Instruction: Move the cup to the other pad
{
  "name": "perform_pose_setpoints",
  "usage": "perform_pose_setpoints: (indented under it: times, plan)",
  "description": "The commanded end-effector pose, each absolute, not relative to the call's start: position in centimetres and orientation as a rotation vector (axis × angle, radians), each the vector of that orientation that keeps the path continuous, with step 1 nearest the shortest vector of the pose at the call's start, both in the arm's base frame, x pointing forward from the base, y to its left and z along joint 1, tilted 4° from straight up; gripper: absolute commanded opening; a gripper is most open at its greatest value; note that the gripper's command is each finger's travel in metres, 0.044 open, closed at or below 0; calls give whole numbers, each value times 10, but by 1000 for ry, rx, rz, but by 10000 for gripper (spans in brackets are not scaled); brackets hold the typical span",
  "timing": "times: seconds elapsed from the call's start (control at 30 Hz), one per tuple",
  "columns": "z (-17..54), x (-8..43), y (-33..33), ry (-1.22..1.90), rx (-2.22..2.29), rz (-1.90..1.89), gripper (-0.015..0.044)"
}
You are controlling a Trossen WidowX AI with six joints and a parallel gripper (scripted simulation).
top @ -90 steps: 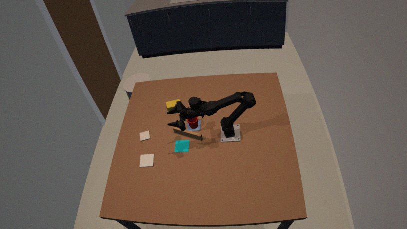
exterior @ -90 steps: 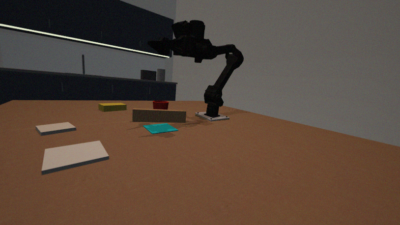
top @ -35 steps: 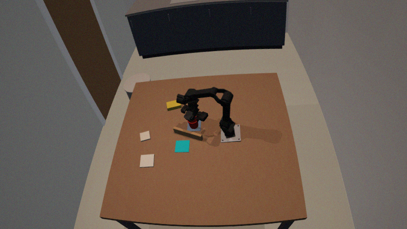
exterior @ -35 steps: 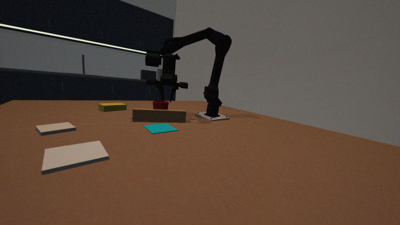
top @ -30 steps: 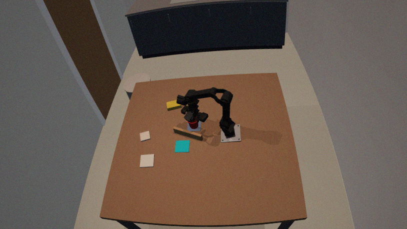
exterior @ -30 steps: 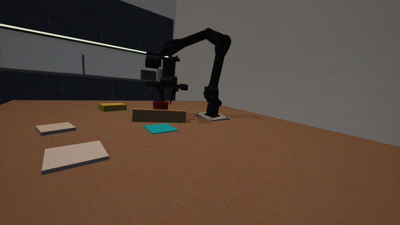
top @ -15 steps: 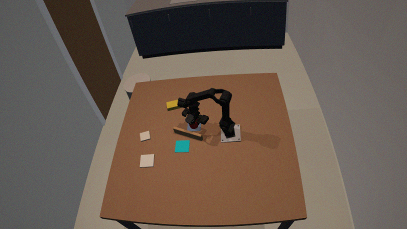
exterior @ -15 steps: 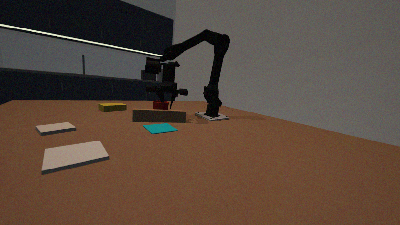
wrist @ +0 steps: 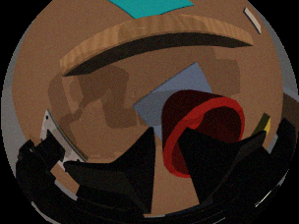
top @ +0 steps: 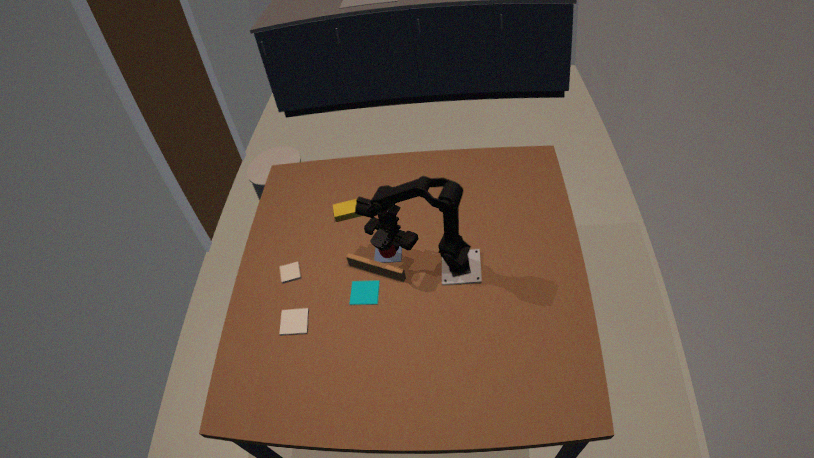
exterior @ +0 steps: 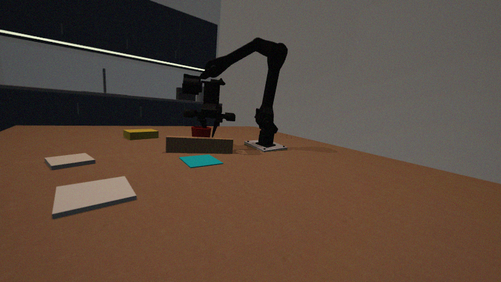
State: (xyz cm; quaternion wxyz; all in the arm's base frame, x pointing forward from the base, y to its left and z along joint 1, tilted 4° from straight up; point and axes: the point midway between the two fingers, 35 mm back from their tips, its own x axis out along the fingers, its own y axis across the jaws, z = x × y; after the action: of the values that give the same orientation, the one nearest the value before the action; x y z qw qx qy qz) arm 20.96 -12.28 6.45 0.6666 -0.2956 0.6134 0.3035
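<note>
The red cup [top: 388, 252] [exterior: 200, 132] [wrist: 176, 104] stands on the blue-grey pad [top: 396, 258] [wrist: 189, 76] behind the wooden barrier. My gripper [top: 390, 246] [exterior: 208, 131] [wrist: 164, 129] points down at the cup, its fingers part-way apart. In the wrist view the right finger reaches over the cup's mouth and the left finger is outside the wall. A gap shows between the left finger and the cup. The marbles cannot be made out; the right finger and shadow hide much of the inside. The teal pad [top: 364, 292] [exterior: 200, 161] [wrist: 152, 7] holds nothing.
The wooden barrier [top: 375, 267] [exterior: 199, 145] [wrist: 157, 31] stands between the two pads. A yellow block [top: 344, 210] [exterior: 140, 134] [wrist: 267, 126] lies behind, to the left. Two pale flat tiles [top: 290, 271] [top: 293, 321] [exterior: 69, 160] [exterior: 93, 195] lie at the left.
</note>
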Motion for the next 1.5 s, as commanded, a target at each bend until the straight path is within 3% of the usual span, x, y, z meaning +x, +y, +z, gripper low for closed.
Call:
perform_pose_setpoints:
  times: [0.0, 0.3, 1.47]
  plan:
    - [65, 210, -123, 1384, -667, 685, 56]
    - [65, 210, -123, 1384, -667, 685, 0]
    - [142, 203, -127, 1385, -658, 685, 0]
